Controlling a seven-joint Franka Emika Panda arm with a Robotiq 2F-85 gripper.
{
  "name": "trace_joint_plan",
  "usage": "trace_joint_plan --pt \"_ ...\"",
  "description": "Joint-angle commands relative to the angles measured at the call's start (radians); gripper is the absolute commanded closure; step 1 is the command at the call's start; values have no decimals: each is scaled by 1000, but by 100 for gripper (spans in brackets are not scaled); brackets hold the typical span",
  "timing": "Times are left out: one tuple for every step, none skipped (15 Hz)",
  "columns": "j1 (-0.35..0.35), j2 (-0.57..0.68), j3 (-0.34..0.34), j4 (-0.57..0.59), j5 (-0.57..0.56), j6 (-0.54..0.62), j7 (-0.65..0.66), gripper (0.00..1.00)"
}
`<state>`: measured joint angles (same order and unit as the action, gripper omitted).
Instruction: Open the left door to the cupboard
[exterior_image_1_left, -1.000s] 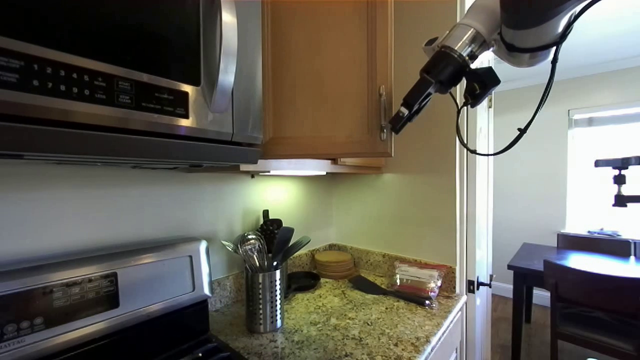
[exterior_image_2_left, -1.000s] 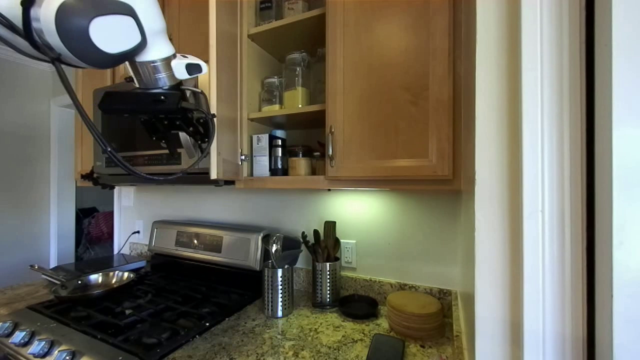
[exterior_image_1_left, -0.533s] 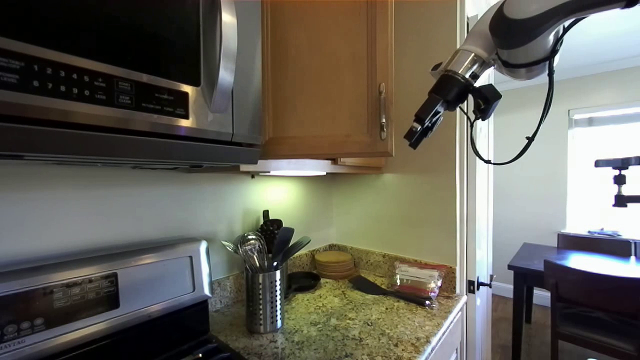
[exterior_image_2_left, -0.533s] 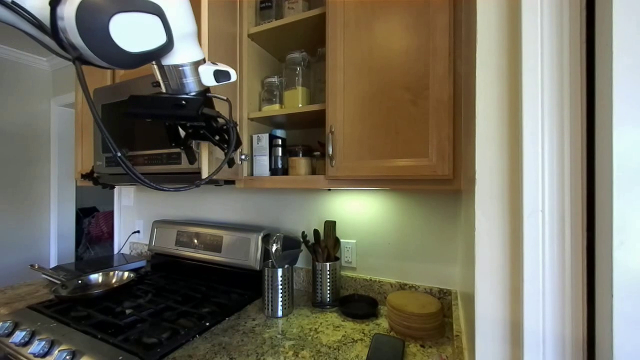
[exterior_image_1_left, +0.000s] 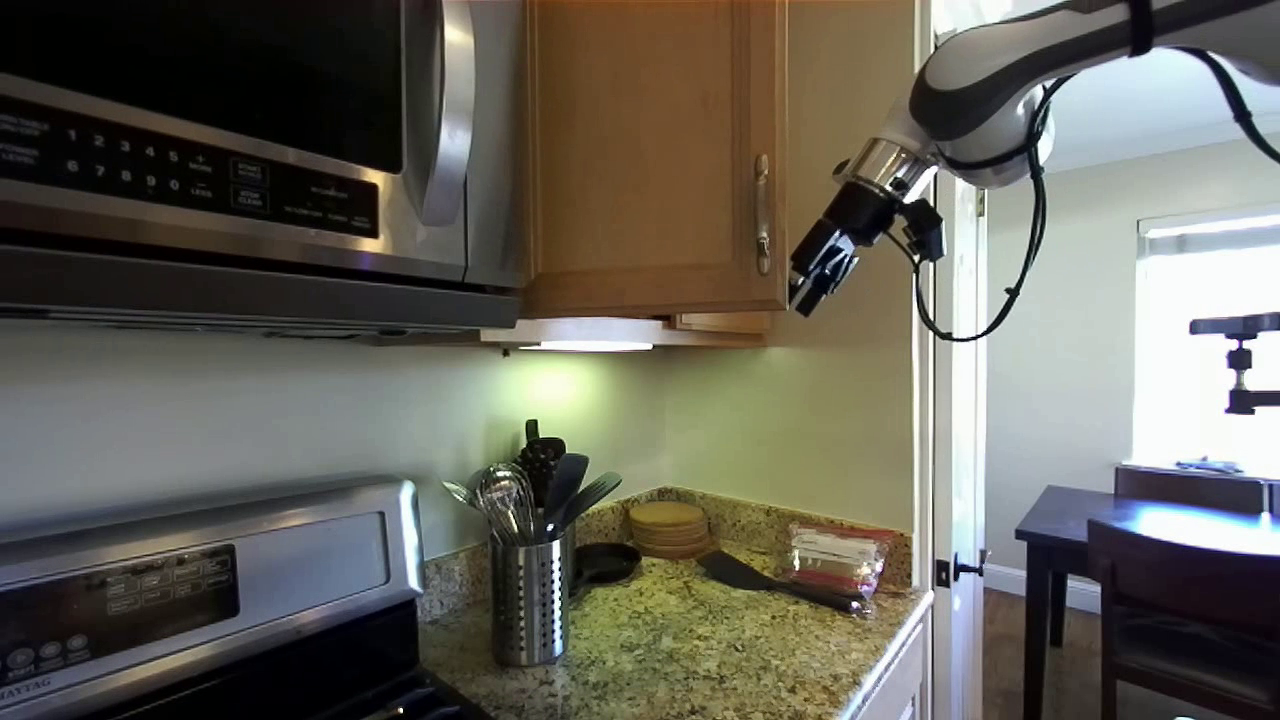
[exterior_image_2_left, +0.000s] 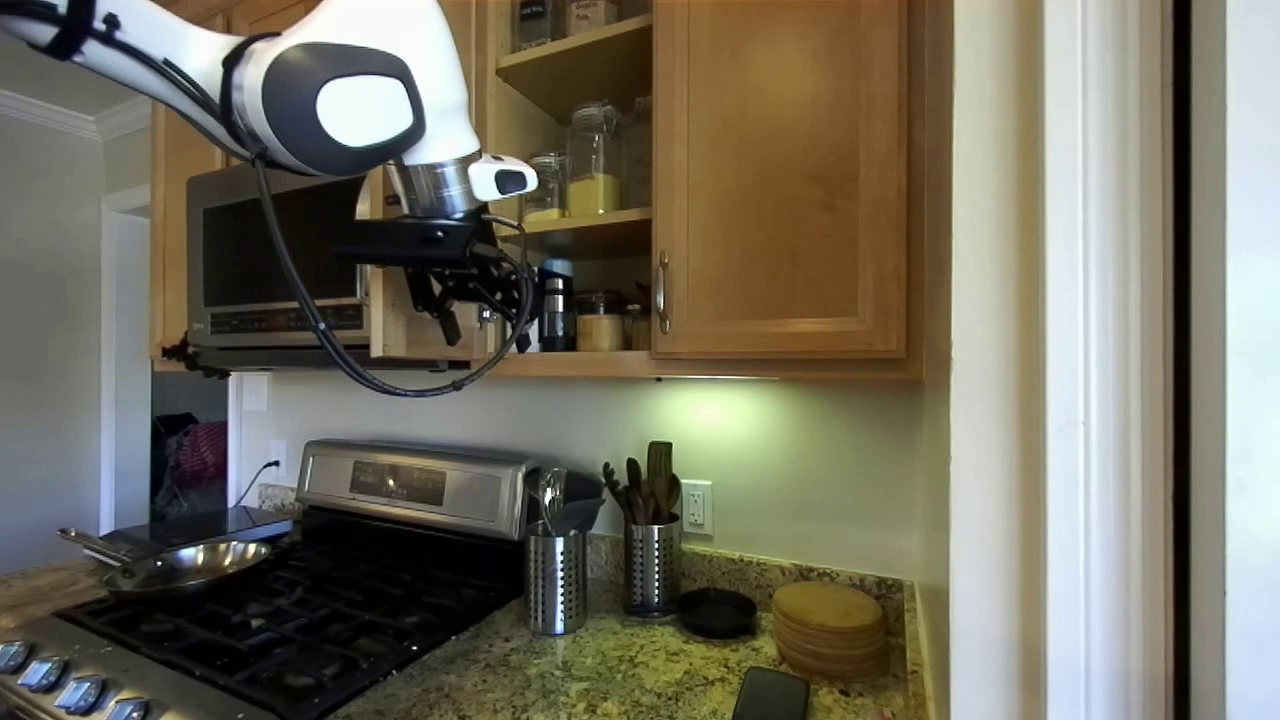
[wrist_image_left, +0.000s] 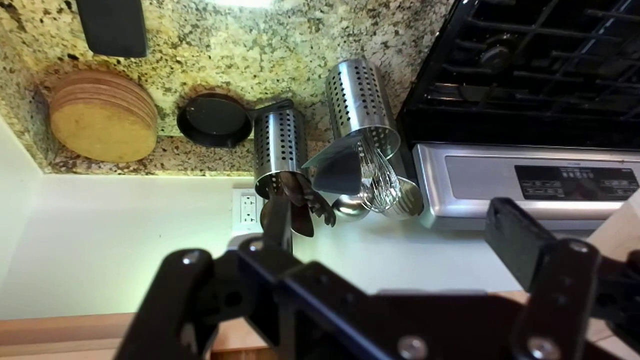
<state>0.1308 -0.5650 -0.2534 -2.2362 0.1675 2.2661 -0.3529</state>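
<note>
Holds fingers (wrist_image_left: 517, 242) wide apart near swung-out left door (exterior_image_1_left: 650, 150); overlooks perforated canisters (wrist_image_left: 280, 140) near back edge of table (exterior_image_2_left: 600, 680), stacked discs (exterior_image_2_left: 830, 635) at back-right corner.

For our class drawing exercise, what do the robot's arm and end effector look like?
The rounded white arm has dark grey panels, a silver metal collar and a black cable. The black, angular end effector has two fingers, jointed links and silver screw heads.
</note>
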Motion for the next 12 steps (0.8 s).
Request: trace_joint_plan --pt "5 49 25 94 64 -17 -11 0" --pt "6 52 33 110 75 -20 -17 0" --pt "7 52 41 125 83 -25 -19 0" --pt "12 50 45 135 96 -29 -25 0" --pt "16 46 51 142 106 -33 -29 0" --pt "22 43 56 149 116 -37 -34 0" --pt "30 40 58 154 128 -41 -43 0" --pt "36 39 63 159 135 -44 -49 0" --pt "40 38 67 163 142 -47 -57 0" --pt "46 37 70 166 149 -51 -65 0" --pt "51 36 74 167 155 -53 -72 0" --pt "55 35 78 169 156 -54 -78 0"
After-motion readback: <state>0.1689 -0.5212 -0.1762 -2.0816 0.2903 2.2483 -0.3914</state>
